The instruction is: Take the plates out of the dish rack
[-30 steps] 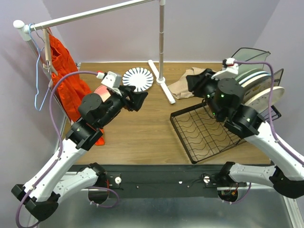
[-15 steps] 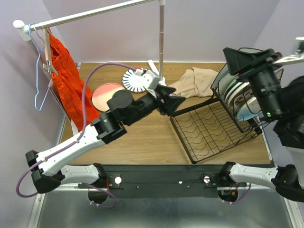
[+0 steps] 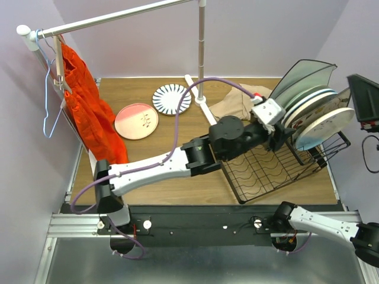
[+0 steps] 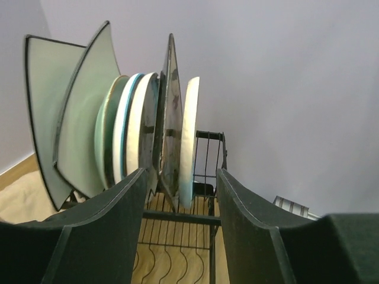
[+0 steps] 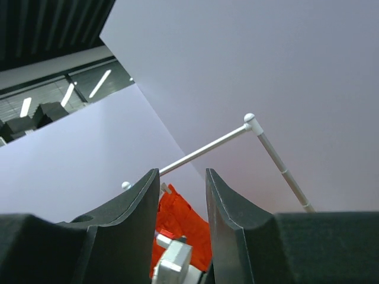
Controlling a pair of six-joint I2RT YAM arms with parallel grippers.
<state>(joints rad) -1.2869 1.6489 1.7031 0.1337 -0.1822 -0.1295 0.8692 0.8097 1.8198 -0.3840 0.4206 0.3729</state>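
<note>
Though apart and empty, left gripper (image 4: 180,177) jaws near plates (image 4: 131,127) upright in the dish rack (image 3: 254,171); right gripper (image 5: 182,177) likewise parted.

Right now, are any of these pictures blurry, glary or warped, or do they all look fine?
Top view: evenly lit and sharp, no glare on the table. Left wrist view: the plates are crisp but look splayed, likely by the wide lens. Right wrist view: aimed upward, with bright ceiling lights at top left and the clothes rail sharp.
</note>
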